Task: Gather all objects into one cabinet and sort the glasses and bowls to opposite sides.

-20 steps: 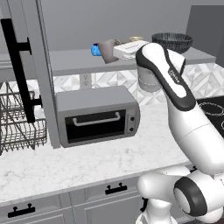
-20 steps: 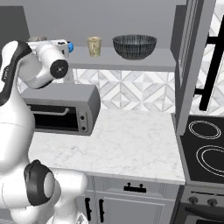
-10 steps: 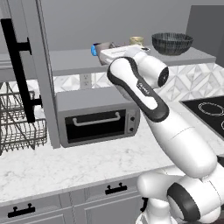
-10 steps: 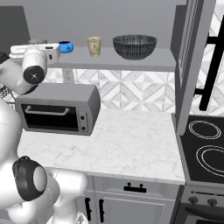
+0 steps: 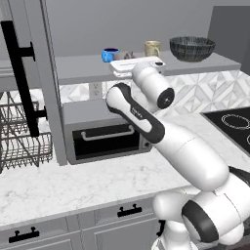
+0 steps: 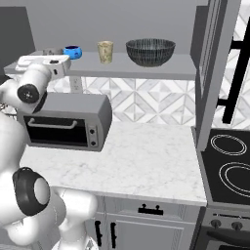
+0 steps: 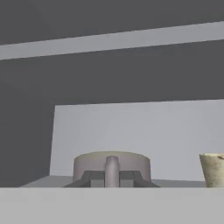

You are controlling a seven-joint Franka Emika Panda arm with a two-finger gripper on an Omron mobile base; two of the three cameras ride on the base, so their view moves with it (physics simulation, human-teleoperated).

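Grey kitchen, open wall cabinet, arm reaching to the shelf's left end.

Across the flat grey shelf (image 6: 161, 72) the wide dark grey ribbed bowl (image 6: 150, 51) stands at the right, well apart from the pale cream-yellow mug (image 6: 105, 51) near the middle; the dull grey-taupe mug (image 7: 112, 168) and the tiny glossy blue bowl (image 6: 72, 51) sit at the left end. The two-finger gripper (image 7: 112, 177) has its dark fingertips pinched together at the taupe mug's handle, apparently gripping it. That mug looks rigid, smooth and light, likely breakable if knocked; the handle seems the surest hold, though a thin grip there may let the mug swing.
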